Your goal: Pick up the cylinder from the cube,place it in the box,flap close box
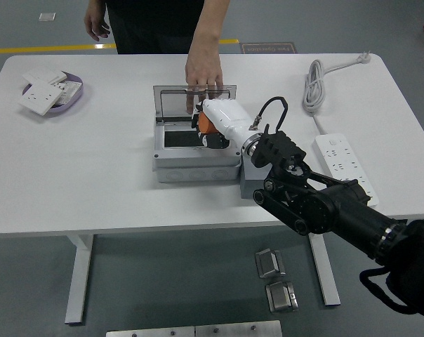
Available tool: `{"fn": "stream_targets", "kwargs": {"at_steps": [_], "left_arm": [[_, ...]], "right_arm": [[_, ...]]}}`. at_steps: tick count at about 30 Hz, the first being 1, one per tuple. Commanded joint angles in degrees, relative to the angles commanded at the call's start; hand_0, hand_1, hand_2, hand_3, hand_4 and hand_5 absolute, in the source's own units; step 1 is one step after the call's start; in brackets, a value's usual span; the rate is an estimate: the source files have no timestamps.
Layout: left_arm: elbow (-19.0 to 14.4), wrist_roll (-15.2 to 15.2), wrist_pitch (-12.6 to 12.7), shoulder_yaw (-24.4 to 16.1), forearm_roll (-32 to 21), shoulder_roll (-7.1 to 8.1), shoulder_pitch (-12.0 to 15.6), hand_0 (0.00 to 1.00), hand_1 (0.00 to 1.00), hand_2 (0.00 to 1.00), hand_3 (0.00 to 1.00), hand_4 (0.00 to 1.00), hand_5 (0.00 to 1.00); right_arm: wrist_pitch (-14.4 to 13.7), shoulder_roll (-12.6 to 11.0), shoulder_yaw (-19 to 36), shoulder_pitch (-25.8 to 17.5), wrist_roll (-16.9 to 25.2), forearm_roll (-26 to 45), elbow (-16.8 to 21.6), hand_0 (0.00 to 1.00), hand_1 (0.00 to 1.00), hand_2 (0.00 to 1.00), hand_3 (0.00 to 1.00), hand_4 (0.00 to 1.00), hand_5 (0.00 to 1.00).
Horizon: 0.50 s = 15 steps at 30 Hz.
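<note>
The placing step is in hand. Toward the lower right of the frame, the matt grey cube [248, 179] is largely hidden behind the black jointed right arm. Just above centre, the right hand [213, 126], glossy white, is clamped on the smooth orange cylinder [206, 123], held over the dark opening of the grey rectangular box [196, 158]. A lowering and release are judged to be required next. Further back, the clear upright flap [177, 105] is steadied by a person's hand [203, 74] on the white desk [93, 175].

Cube [248, 175] right of box [196, 151] (touching).
</note>
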Motion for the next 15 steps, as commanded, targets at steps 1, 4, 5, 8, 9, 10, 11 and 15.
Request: {"fn": "stream_targets", "kwargs": {"at_steps": [1,4,5,8,9,10,11,15], "left_arm": [[0.0,0.0,0.0,0.1,0.0,0.02,0.0,0.584,0.627,0.583,0.595,0.638,0.265],[0.0,0.0,-0.1,0.3,0.0,0.06,-0.1,0.584,0.626,0.584,0.595,0.638,0.267],[0.0,0.0,-0.1,0.5,-0.1,0.08,-0.1,0.584,0.626,0.584,0.595,0.638,0.267],[0.0,0.0,-0.1,0.5,0.0,0.09,-0.2,0.584,0.626,0.584,0.595,0.638,0.267],[0.0,0.1,-0.1,0.4,0.1,0.1,-0.2,0.584,0.626,0.584,0.595,0.638,0.267],[0.0,0.1,-0.1,0.4,0.2,0.1,-0.2,0.584,0.626,0.582,0.594,0.637,0.271],[0.0,0.1,-0.1,0.4,0.2,0.1,-0.2,0.584,0.626,0.582,0.594,0.637,0.271],[0.0,0.2,-0.1,0.3,0.5,0.13,-0.4,0.584,0.626,0.582,0.594,0.637,0.271]], "right_arm": [[0.5,0.0,-0.1,0.2,0.3,0.4,-0.1,0.227,0.374,0.411,0.363,0.062,0.002],[2.4,0.0,0.1,0.7,1.1,0.8,-0.4,0.235,0.384,0.417,0.392,0.072,0.002],[2.9,0.0,0.3,0.9,1.4,1.0,-0.6,0.235,0.384,0.417,0.392,0.072,0.002],[3.4,0.0,0.7,1.4,1.8,1.4,-0.9,0.235,0.384,0.417,0.392,0.072,0.002],[3.3,0.0,0.8,1.5,2.0,1.7,-1.0,0.235,0.384,0.417,0.392,0.072,0.002],[3.1,0.0,0.8,1.6,2.1,2.0,-1.1,0.669,0.616,0.583,0.602,0.252,0.028],[3.0,0.0,0.8,1.7,2.2,2.3,-1.2,0.669,0.616,0.583,0.602,0.252,0.028],[2.5,0.0,0.5,2.0,2.5,3.4,-1.3,0.669,0.616,0.583,0.602,0.252,0.028]]}}
